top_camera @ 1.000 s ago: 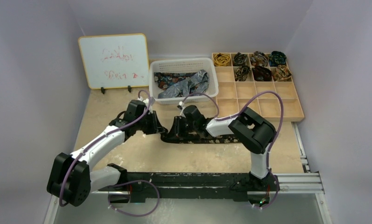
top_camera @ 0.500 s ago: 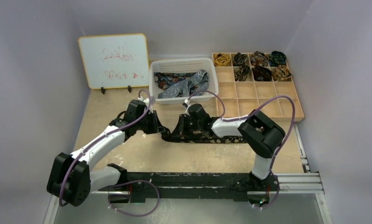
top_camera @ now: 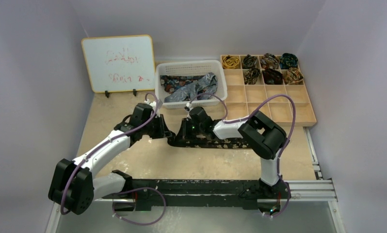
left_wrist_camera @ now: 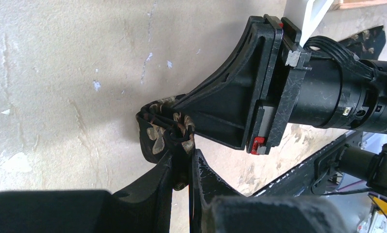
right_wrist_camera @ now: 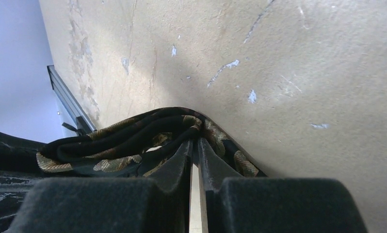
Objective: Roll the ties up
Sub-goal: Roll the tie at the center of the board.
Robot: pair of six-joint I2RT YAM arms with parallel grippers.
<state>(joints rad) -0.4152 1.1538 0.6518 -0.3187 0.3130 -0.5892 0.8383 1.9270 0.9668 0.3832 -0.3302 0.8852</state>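
A dark tie with gold-brown motifs lies stretched across the middle of the table, its left end folded into a small coil. My left gripper is shut on that coil from the left, seen close in the left wrist view. My right gripper is shut on the same folded end from the right. The folds bunch just beyond the right fingertips. Several rolled ties sit in the wooden tray's far compartments. Loose ties fill the white basket.
A white basket stands at the back centre. A wooden compartment tray is at the back right. A small whiteboard stands at the back left. Purple cables loop off both arms. A black rail runs along the near edge.
The right arm swung its elbow right, then back left; its gripper shifted slightly left along the tie. The left arm has held still.
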